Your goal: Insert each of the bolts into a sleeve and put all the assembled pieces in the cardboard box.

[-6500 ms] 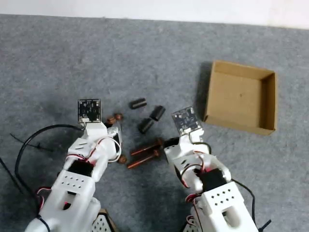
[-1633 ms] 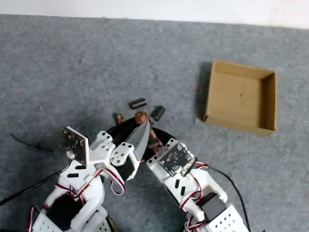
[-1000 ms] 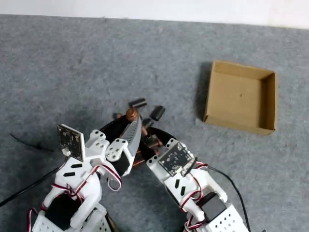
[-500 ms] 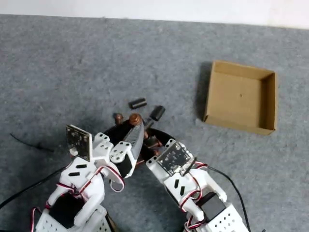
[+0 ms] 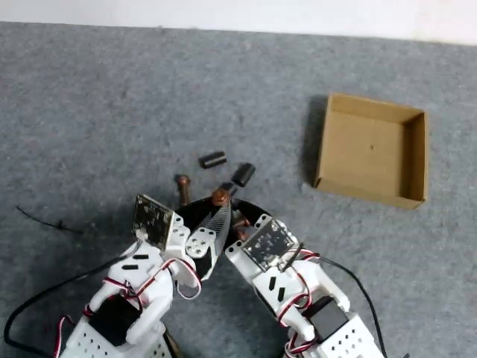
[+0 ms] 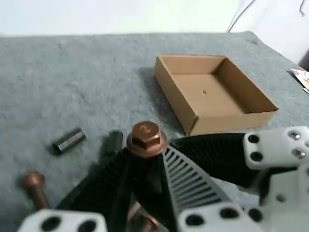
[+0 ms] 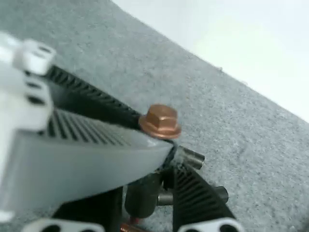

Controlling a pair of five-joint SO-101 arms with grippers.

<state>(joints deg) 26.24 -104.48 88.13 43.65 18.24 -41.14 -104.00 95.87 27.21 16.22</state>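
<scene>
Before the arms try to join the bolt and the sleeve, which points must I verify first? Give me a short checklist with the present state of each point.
1. Left gripper grips the bolt, with the head past the fingertips: ok.
2. Right gripper holds a sleeve between its fingers: ok, as far as the right wrist view shows.
3. Bolt shank lined up with the sleeve's hole: cannot tell, the fingers hide the shank.
4. Cardboard box open and empty: ok.
5. Loose bolt and two loose sleeves lie on the table outside both grippers: ok.
</scene>
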